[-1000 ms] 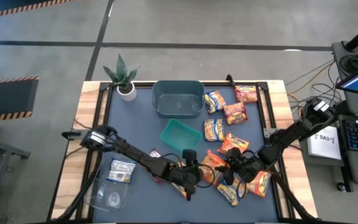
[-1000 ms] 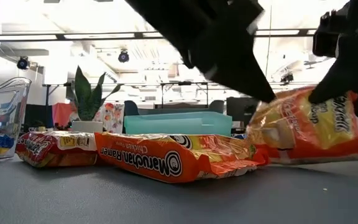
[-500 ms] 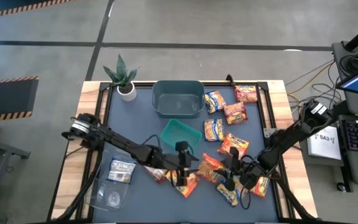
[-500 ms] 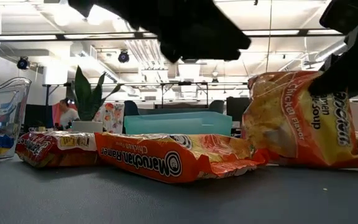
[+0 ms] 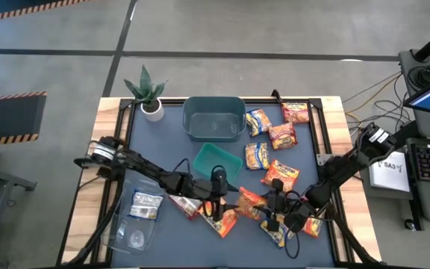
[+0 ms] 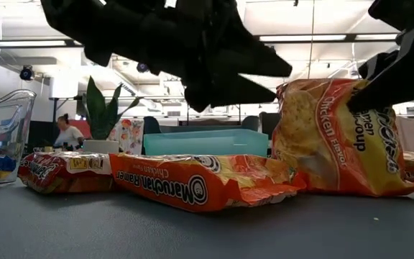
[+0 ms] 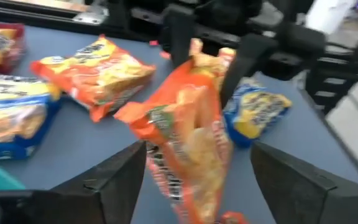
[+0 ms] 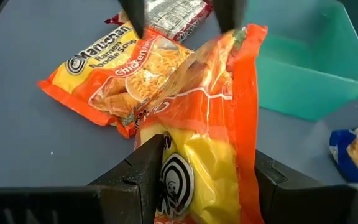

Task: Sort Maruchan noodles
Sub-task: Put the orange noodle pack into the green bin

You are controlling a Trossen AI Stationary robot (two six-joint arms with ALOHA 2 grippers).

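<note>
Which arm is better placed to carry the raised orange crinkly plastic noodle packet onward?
The right. Its hand is shut on the raised orange crinkly plastic noodle packet, lifting it on edge. The left hand faces the packet, fingers open on either side, gripping nothing.

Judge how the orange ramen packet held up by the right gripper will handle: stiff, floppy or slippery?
The orange ramen packet looks partly stiff: it stands upright between the right gripper fingers, probably braced by its noodle block. Its crinkled wrapper edges bend, so the corners likely flop. The glossy plastic may be slippery.
</note>
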